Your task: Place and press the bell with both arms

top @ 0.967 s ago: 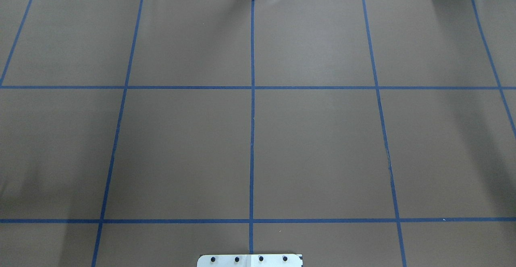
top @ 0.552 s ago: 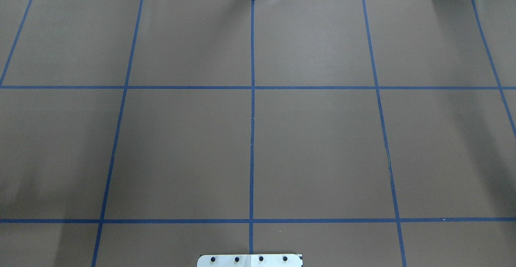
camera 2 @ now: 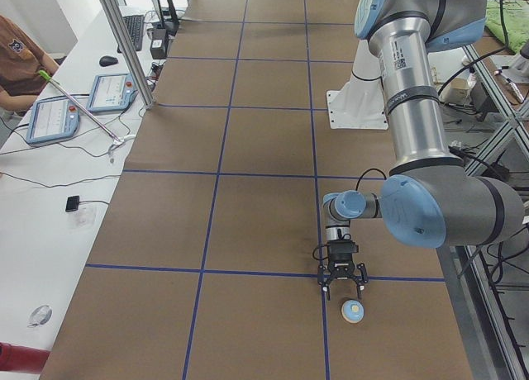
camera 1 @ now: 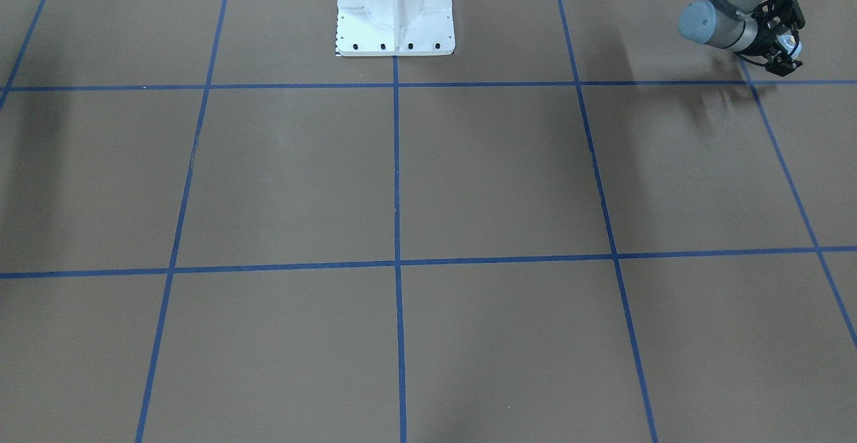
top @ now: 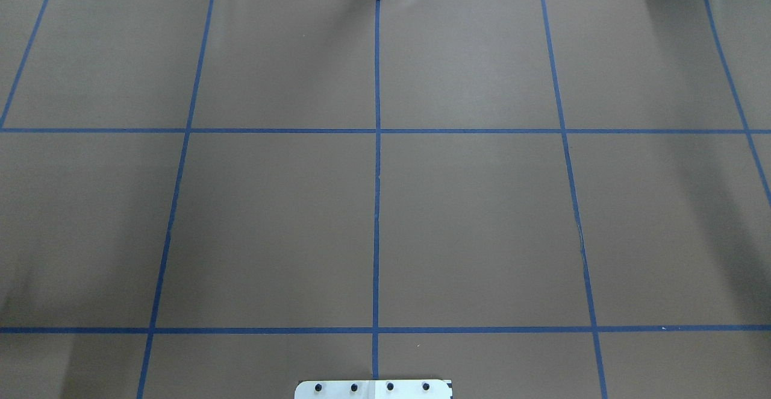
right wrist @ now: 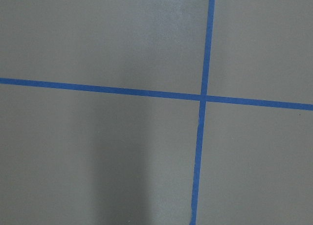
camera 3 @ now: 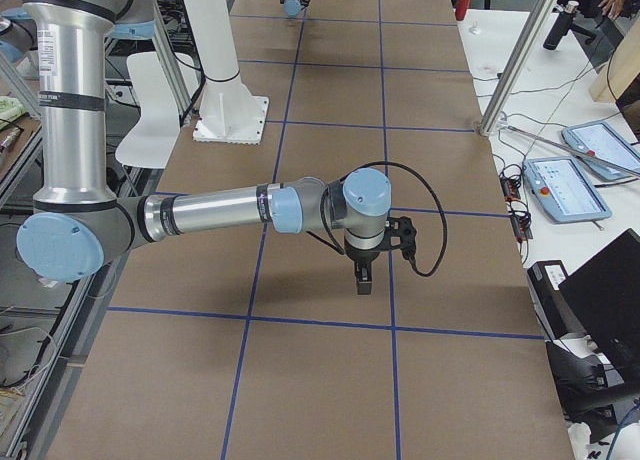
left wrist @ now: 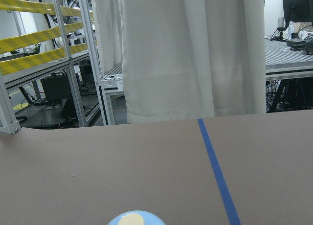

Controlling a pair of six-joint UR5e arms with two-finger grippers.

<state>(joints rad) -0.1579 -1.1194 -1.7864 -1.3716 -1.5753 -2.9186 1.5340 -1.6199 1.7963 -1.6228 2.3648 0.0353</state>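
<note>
So the bell (camera 2: 354,311) is a little dome thing, light blue, with a pale yellow button on top. From the left-end camera I honestly can't make out much of a base ring, it's too small. It's sitting upright on the brown tabletop (camera 2: 248,231), down at the robot's left end. It's in the corner square where two of the blue tape lines (camera 2: 264,273) cross, close to both lines but not on either.

The left hand (camera 2: 343,291) points mostly sideways right next to it. In that side view its black fingers are spread apart with nothing between them. The bell lies just on the camera side of the fingertips, very close to one of them, though I can't say if they touch. The left wrist cam only catches the top of the bell poking up at the bottom edge of the shot, yellow button showing.

The right hand (camera 3: 361,288) is well away from all this, out at the other end of the tabletop. It points down near a tape crossing. It only shows clearly in the right-end camera, so I can't tell whether it's spread or closed. Its wrist cam shows just bare tabletop and tape.
</note>
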